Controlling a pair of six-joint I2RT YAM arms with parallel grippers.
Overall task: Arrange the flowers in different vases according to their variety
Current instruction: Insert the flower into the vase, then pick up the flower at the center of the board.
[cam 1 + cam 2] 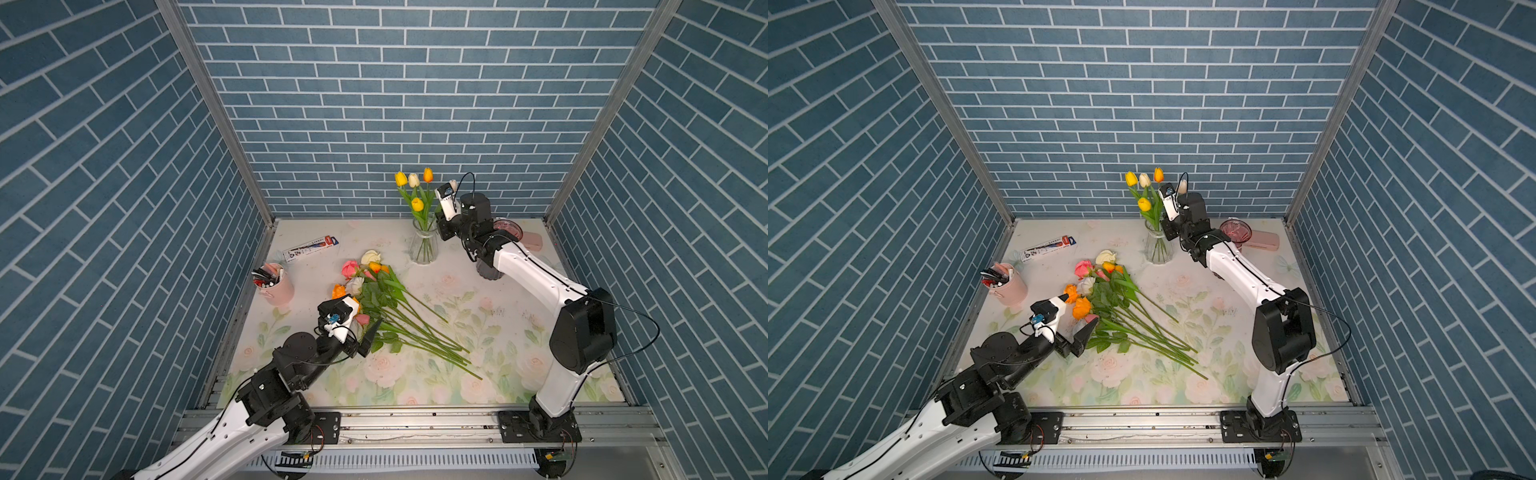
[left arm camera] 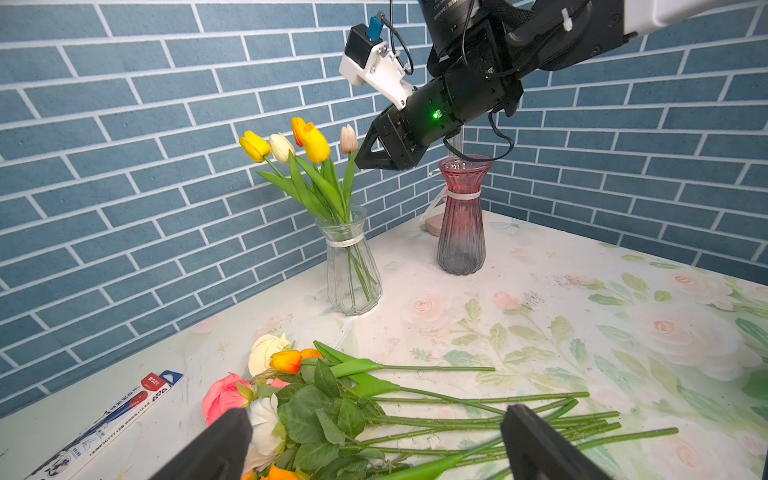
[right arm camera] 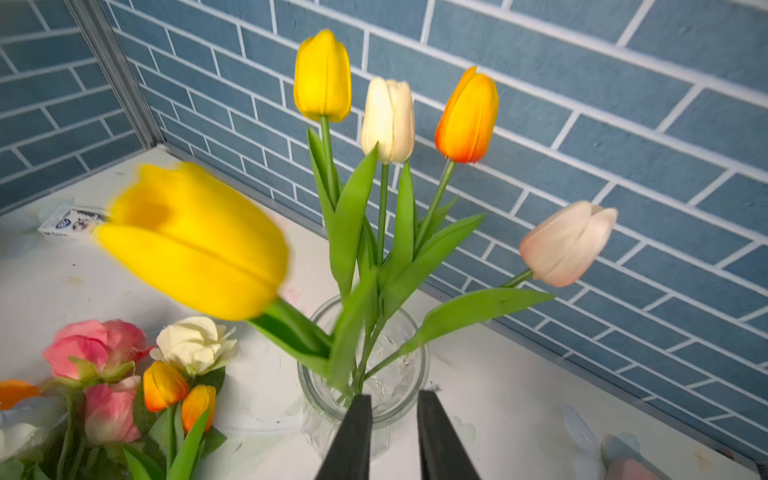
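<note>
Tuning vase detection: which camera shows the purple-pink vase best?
Left wrist view: the purple-pink vase stands nearly whole, side on, rim to base, no flowers in it. Both top views catch only parts of it behind the right arm. The right wrist view misses it.

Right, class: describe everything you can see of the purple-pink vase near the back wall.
The purple-pink vase is ribbed glass, rosy at the flared rim and fading to smoky grey at its base. A pale ribbon is tied round its narrow neck. It stands upright and empty on the floral tablecloth near the back right corner, apart from the clear vase. A pink case lies just beside it; whether they touch cannot be told.
</note>
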